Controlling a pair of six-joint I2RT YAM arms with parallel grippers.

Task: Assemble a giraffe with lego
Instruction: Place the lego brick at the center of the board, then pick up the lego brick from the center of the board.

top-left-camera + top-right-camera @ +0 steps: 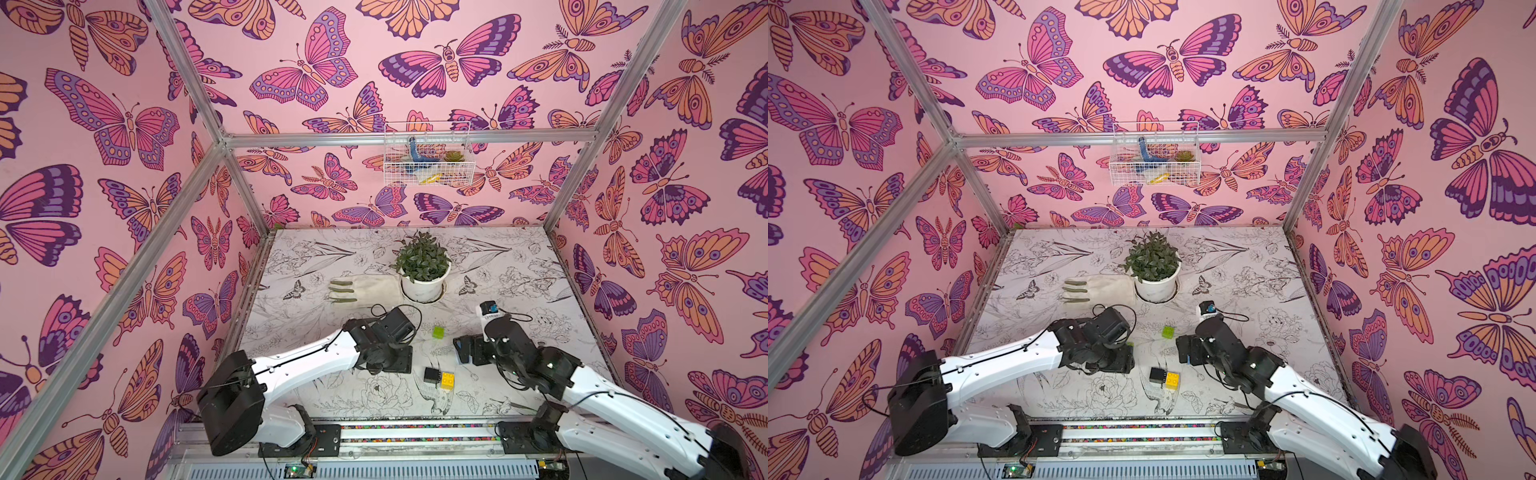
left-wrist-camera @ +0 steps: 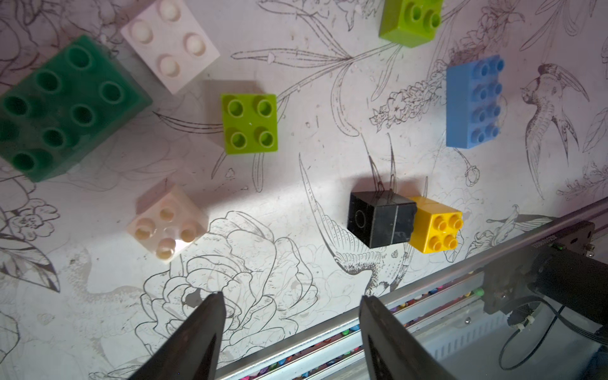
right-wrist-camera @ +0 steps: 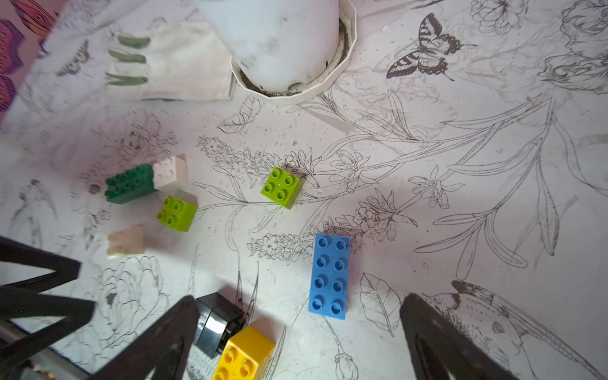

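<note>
Jaws, left: spread on my left gripper (image 2: 289, 299), nothing between them; they hang above bare table (image 2: 296, 184), near its front rail.
Jaws, right: spread wide on my right gripper (image 3: 297, 299) and empty; both fingers hang well above the table, near the blue brick.
Giraffe: no standing figure shows in any view; I judge the build to be at its leg stage, with most of it undone.
Legs: the black pair, two bricks joined, lies on its side, touching the yellow stack (image 2: 436, 227), which stands with its studs up.
Body: the blue brick (image 3: 329, 276) lies flat, studs up, near the legs but apart from them.
Neck and head: one lime brick (image 2: 250, 123), a second lime brick (image 2: 411, 19), a white brick (image 2: 169, 46) just beside the dark green brick (image 2: 62, 108), and a tilted white brick (image 2: 167, 227), all loose and unstacked.
Step in hand: as I judge it, righting the black pair so that it matches the yellow stack.
Method: I should close on the smooth side faces, not the studs, turn the pair studs-up, and seat it flat beside the yellow stack with the tops level.
Support: my left gripper could steady the yellow stack while the right works.
Risk: a skewed grip may split the black pair at its seam or knock the yellow stack over.
</note>
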